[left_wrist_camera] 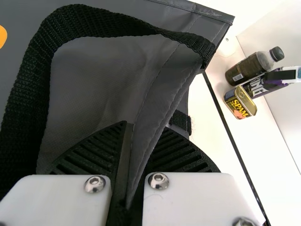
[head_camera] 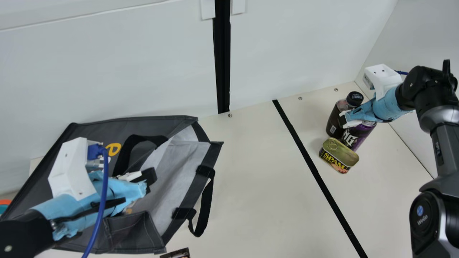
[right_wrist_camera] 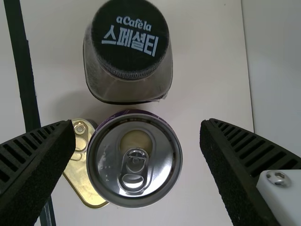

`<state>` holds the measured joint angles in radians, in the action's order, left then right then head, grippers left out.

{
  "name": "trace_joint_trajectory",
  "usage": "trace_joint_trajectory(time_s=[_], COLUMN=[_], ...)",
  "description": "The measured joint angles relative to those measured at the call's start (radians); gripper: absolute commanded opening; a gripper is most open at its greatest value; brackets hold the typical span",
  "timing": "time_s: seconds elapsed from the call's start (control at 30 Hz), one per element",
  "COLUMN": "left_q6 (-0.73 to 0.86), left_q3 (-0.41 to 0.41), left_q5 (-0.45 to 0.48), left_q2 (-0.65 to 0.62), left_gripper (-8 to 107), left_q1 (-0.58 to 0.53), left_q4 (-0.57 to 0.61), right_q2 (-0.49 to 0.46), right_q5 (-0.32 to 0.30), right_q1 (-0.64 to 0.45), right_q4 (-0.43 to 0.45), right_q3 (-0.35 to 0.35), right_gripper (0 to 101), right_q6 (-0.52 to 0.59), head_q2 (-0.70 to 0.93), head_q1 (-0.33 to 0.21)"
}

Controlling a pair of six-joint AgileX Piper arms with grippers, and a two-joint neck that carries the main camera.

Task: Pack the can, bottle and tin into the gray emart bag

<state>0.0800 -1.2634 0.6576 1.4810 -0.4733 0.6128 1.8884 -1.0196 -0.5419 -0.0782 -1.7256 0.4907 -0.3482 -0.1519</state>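
Observation:
My left gripper [head_camera: 150,179] is shut on an upper edge of the gray emart bag [head_camera: 125,125], which lies with its mouth held partly apart. In the left wrist view, a fold of the bag [left_wrist_camera: 160,94] runs between the fingers of that gripper [left_wrist_camera: 145,127]. At the right, my right gripper [head_camera: 345,120] is over the purple can [head_camera: 353,138], beside the dark bottle [head_camera: 335,120]. The tin [head_camera: 339,156] stands in front of them. In the right wrist view, the open gripper [right_wrist_camera: 136,123] has its fingers on either side of the can [right_wrist_camera: 134,160], apart from it.
The bottle [right_wrist_camera: 129,52] stands close beside the can, and the tin [right_wrist_camera: 84,183] lies partly under the can's outline. A black strip [head_camera: 315,172] crosses the table [head_camera: 258,179]. A small dark printed item [head_camera: 176,253] lies at the front edge.

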Motion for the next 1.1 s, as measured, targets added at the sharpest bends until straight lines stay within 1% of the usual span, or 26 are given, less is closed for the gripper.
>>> trace_joint_trajectory(time_s=[0.13,0.57,0.6,0.83,1.1], left_q6=[0.000,0.000,0.000,0.000,0.000], left_q3=[0.000,0.000,0.000,0.000,0.000], left_q5=[0.000,0.000,0.000,0.000,0.000], left_q2=[0.000,0.000,0.000,0.000,0.000], left_gripper=[10,10,10,10,10], left_q1=[0.000,0.000,0.000,0.000,0.000], left_q4=[0.000,0.000,0.000,0.000,0.000], right_q2=[0.014,0.031,0.031,0.015,-0.030], right_q5=[0.000,0.000,0.000,-0.007,-0.016], right_q1=[0.003,0.012,0.013,0.018,0.027], right_q4=[0.005,0.011,0.012,0.016,0.042], right_q3=[-0.001,-0.007,-0.008,-0.018,-0.024], right_gripper=[91,4,0,0,0], right_q6=[-0.003,-0.014,-0.016,-0.026,-0.046], head_q2=[0.000,0.000,0.000,0.002,0.000], head_q1=[0.000,0.000,0.000,0.000,0.000])
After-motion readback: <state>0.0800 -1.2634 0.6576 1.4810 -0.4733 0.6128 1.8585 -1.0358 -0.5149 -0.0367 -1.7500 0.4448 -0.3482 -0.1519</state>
